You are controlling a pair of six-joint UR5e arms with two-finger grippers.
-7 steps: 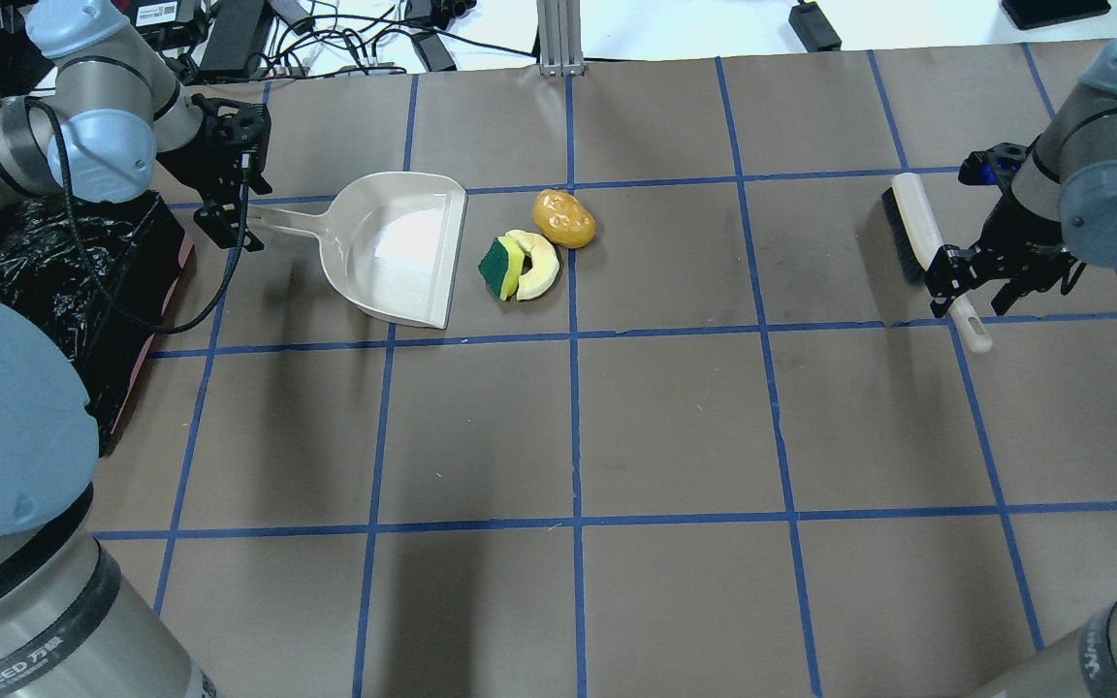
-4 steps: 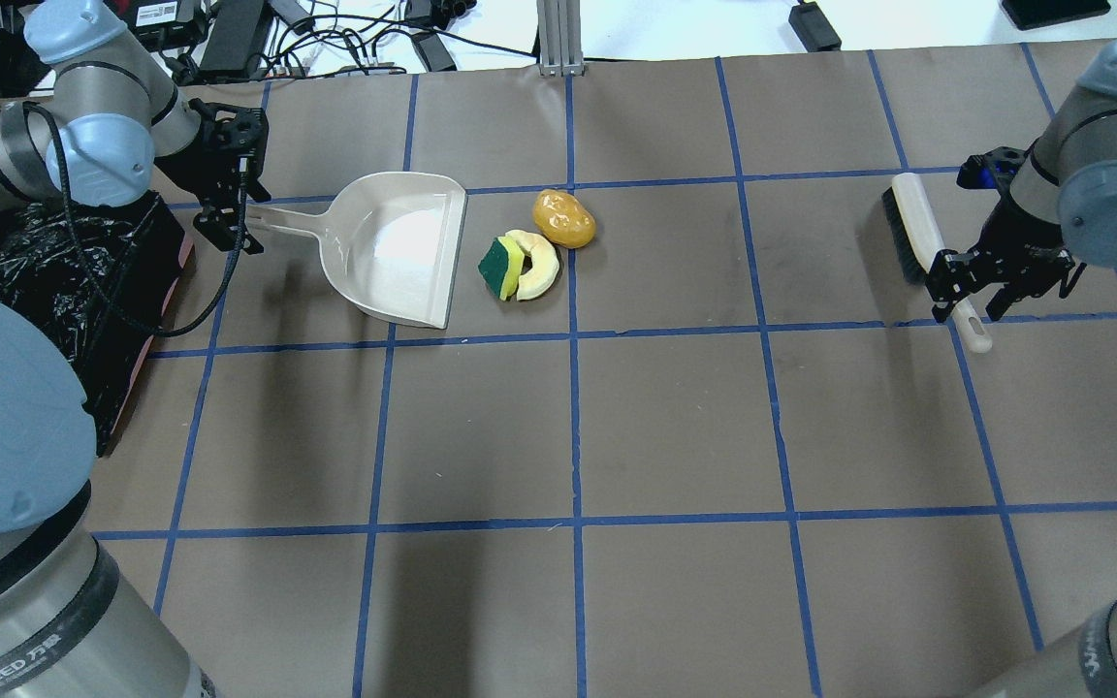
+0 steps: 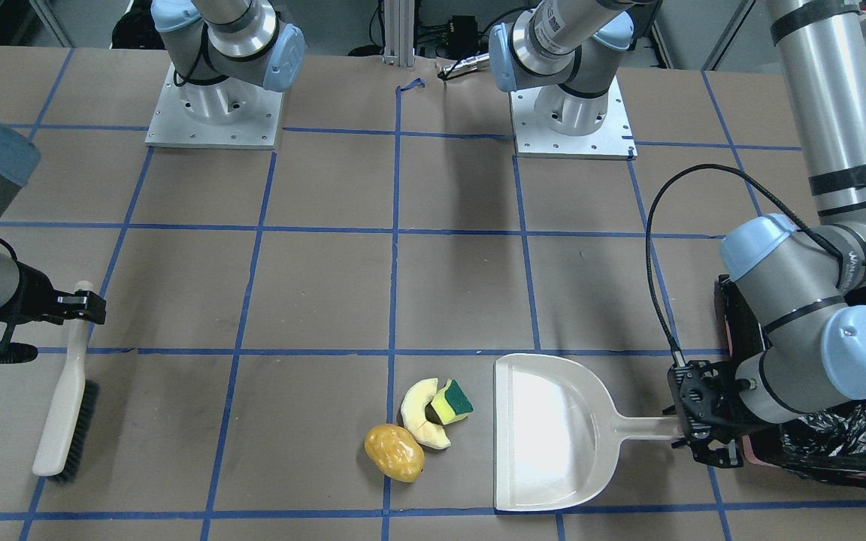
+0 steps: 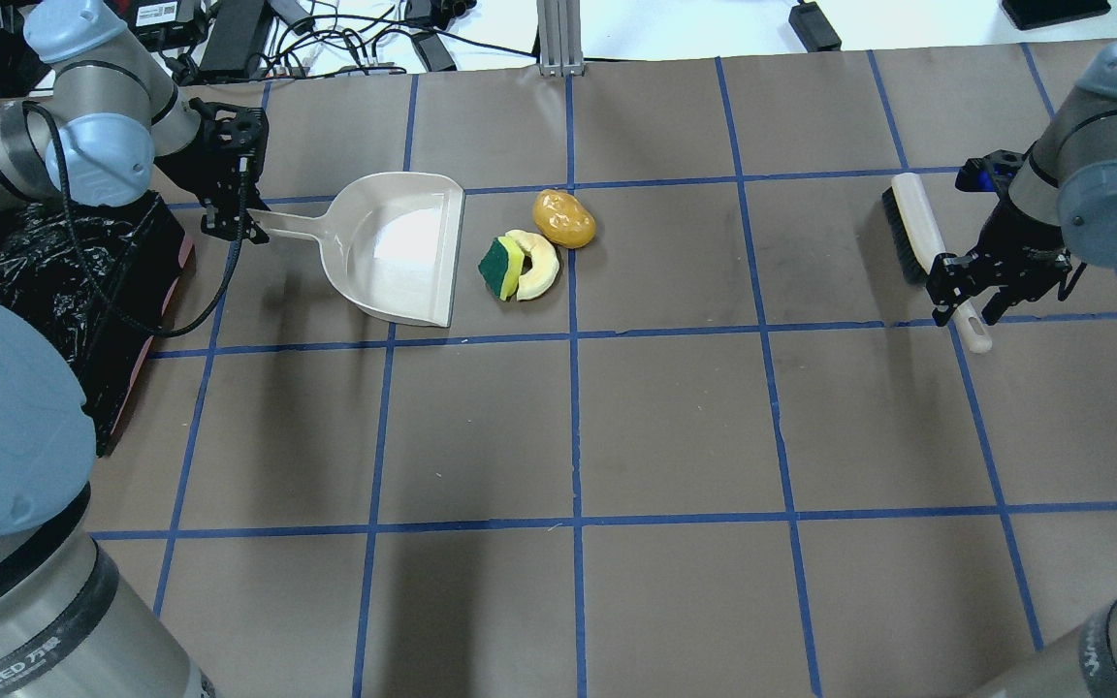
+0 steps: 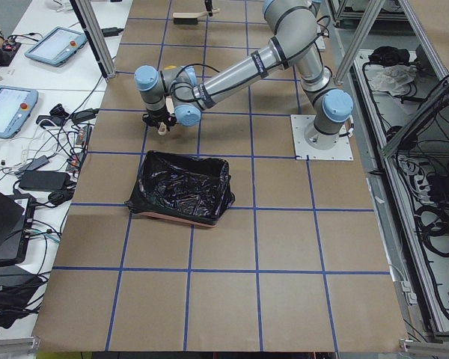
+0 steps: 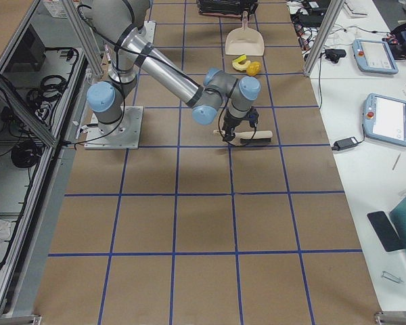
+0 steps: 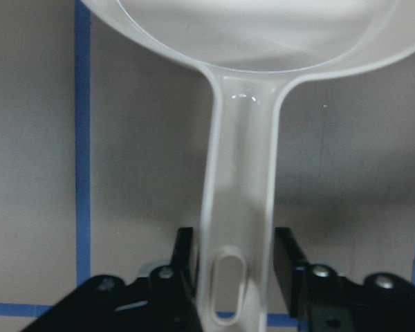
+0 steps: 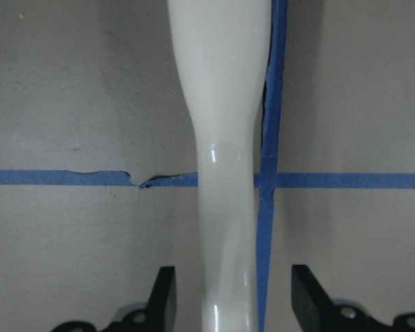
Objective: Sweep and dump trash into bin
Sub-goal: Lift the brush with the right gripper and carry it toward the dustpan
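my left gripper (image 4: 229,225) is still closing around the handle of the dustpan (image 4: 403,247). my right gripper (image 4: 968,308) is spread, straddling the handle of the brush (image 4: 908,228) with a gap on each side. the potato lump (image 4: 563,218), wedge (image 4: 541,267) and sponge piece (image 4: 500,269) lie just beside the dustpan's open lip. the bin (image 4: 64,281) stands near the handle end, under my left arm.

Left end effector (image 4: 233,231) still closing, right (image 4: 969,297) spread
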